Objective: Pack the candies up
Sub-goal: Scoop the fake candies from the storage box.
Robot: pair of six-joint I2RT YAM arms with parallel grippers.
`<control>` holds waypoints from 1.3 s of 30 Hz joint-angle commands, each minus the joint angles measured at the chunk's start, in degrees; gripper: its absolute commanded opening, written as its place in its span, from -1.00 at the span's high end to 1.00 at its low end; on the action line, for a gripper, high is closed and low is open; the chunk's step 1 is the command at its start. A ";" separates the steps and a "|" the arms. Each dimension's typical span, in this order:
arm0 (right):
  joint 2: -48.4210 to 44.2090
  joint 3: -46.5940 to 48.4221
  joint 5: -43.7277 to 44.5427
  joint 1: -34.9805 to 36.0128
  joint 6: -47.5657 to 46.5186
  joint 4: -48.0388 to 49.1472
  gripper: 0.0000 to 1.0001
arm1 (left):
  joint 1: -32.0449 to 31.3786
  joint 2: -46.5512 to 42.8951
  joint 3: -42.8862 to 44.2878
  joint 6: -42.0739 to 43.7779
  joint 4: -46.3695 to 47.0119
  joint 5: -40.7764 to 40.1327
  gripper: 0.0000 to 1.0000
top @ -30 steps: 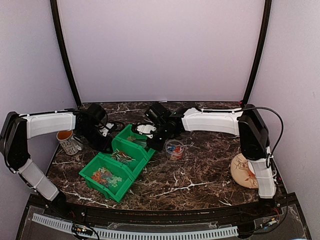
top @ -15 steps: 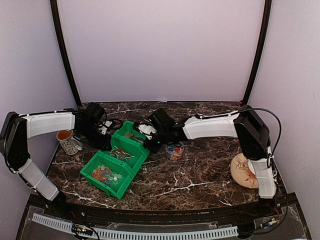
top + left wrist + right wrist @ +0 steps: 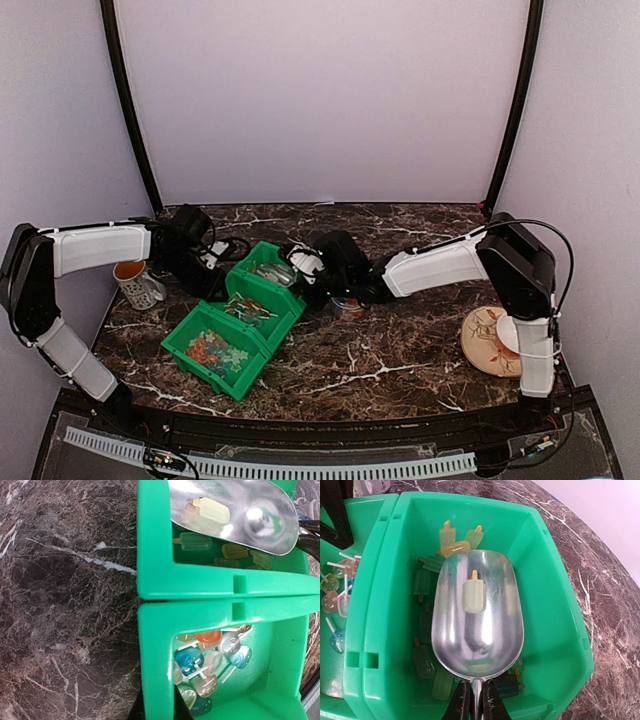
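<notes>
While in scoop, candy beyond right claw

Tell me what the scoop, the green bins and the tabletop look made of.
Scoop: polished metal, mirror-bright, reflecting the candy in it. Green bins: moulded plastic, glossy, with slotted rims. Tabletop: dark marble look, white veins; stone or laminate, cannot tell.

Right gripper clamps the scoop handle at the bottom edge. Scoop bowl sits inside green bin, with one pale ice-lolly candy lying in it. Green and yellow candies lie beneath. Second bin touches on the left, holding lollipops.
</notes>
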 commanded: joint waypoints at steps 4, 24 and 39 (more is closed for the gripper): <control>-0.93 -0.16 0.76 -0.59 -0.16 2.43 1.00 | 0.11 -4.22 1.24 -0.33 5.22 9.85 1.00; -1.92 -2.40 -14.79 -4.52 8.09 10.07 1.00 | 0.24 -4.84 1.14 -0.52 5.71 9.55 1.00; -4.85 10.57 -1.87 -4.42 -5.90 -28.85 1.00 | 0.33 -4.40 1.56 0.26 4.33 5.33 1.00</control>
